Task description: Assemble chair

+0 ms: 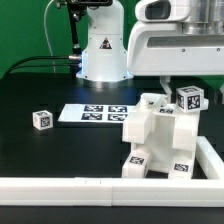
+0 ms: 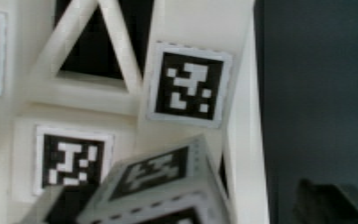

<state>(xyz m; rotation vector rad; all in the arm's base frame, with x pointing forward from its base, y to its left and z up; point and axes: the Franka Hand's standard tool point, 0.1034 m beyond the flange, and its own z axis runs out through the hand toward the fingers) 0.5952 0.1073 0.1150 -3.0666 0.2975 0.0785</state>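
Partly assembled chair, exterior view, left to right: 1 small tagged cube (image 1: pixel 40 119) lies loose and well apart, apparently not yet fitted; the marker board (image 1: pixel 95 113); the chair (image 1: pixel 158 140), its blocky panels joined, standing just beside the long white rail (image 1: pixel 60 187). The gripper (image 1: pixel 186 84) hangs over the chair's tagged top piece (image 1: pixel 190 98); its jaws are apart.

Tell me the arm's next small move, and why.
Probably close the claw on the tagged white piece at the top of the chair. The claw hangs right over that piece, the wrist view is filled with the chair's tagged parts, and nothing is gripped yet.
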